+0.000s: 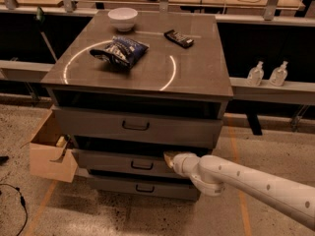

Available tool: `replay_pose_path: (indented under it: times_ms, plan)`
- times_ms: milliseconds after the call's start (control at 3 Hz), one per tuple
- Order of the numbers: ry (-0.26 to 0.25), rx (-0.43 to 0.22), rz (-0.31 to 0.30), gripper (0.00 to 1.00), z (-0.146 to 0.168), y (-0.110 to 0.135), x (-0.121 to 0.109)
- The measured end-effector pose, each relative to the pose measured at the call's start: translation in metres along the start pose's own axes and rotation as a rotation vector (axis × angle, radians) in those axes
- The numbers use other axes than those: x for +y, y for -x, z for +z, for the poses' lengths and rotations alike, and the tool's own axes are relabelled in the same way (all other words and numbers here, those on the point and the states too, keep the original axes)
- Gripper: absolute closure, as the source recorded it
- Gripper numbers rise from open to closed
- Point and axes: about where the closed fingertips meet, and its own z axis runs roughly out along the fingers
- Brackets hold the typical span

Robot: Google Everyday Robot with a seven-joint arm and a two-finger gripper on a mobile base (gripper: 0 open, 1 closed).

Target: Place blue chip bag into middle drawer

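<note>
The end effector (170,159) is sitting at the middle drawer (108,161), its front blending into shadow; behind it, the arm (256,183) is running off-frame.

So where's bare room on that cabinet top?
Bare: on the cabinet top, the right front, in front of the black packet, and the strip in front of the blue chip bag. Crowded: the back, with white bowl and packet. The gripper is at the middle drawer.
</note>
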Motion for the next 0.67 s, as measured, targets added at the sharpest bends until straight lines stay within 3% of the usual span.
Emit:
replay_pose_path:
  times_ms: [333,667]
  plan:
    - [0.0,0.0,0.0,0.51,-0.0002,0.0003,0.0001]
    - [0.0,0.0,0.0,0.57,-0.0002,0.0003,0.0001]
